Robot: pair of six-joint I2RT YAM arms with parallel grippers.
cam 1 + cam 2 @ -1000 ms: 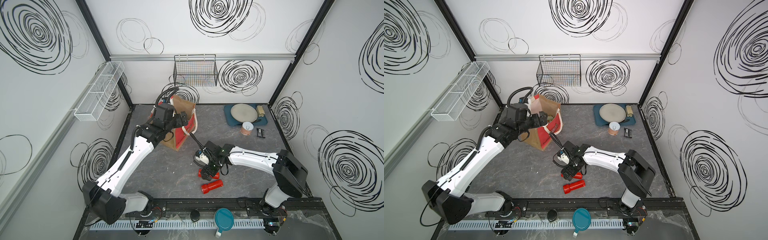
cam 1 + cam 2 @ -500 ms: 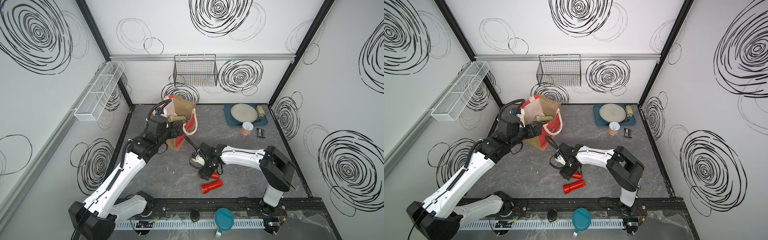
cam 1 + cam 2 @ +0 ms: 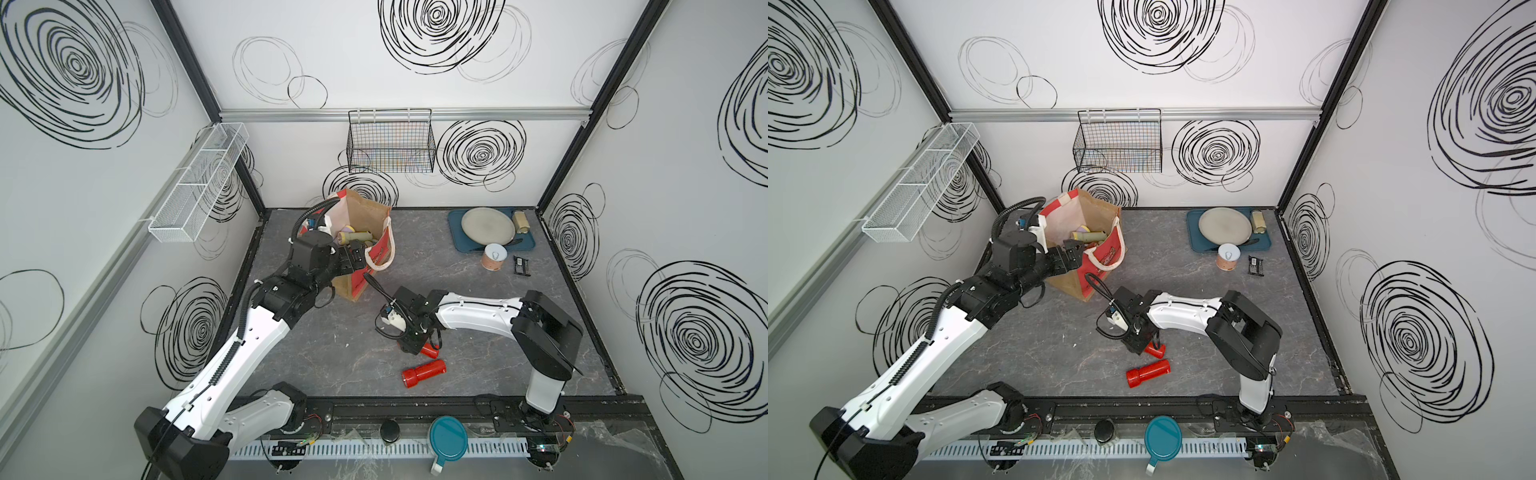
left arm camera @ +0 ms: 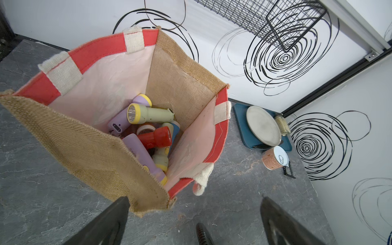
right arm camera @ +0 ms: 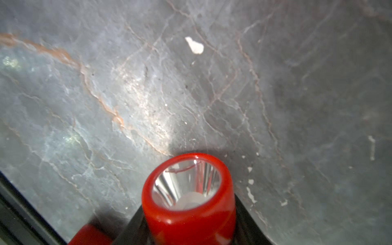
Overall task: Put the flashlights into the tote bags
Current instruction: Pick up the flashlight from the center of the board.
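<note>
**A:** Where is the right pincer (image 3: 412, 348), and what does it hold?

**B:** It sits low over the grey, veined surface (image 3: 324, 357), near the front middle; its dark fingers (image 5: 132, 231) press on both sides of a red flashlight (image 5: 188, 207), so it is closed on that torch; the flared head and shiny reflector face up toward the wrist camera.

**A:** What lies beside it?

**B:** A second red flashlight (image 3: 424, 373) lies on its side just beside it, toward the front edge; nothing grips it.

**A:** And the left pincer (image 4: 194, 201)?

**B:** It is spread wide and empty, close to the near corner of the tote bag (image 4: 180, 84); I cannot tell whether a finger brushes the cloth.

**A:** Describe the bag.

**B:** It is boxy brown jute with red panels, cream handles and pale lining; it stands upright, mouth open, at the back left of the surface.

**A:** What is inside?

**B:** There is a heap of torches at the bottom; a pale green flashlight (image 4: 152, 114) with a yellow head lies on top; a lilac flashlight (image 4: 122, 121) is beside it; another red flashlight (image 4: 156, 139) lies lower, with a blue flashlight (image 4: 175, 130) behind its head.

**A:** And further out?

**B:** At the back right, well apart, a blue tray (image 3: 528, 244) carries a grey plate (image 3: 488, 226); a tan can (image 3: 493, 257) with a white lid stands just in front of it; a black wire basket (image 3: 390, 141) hangs on the back wall above the bag.
</note>
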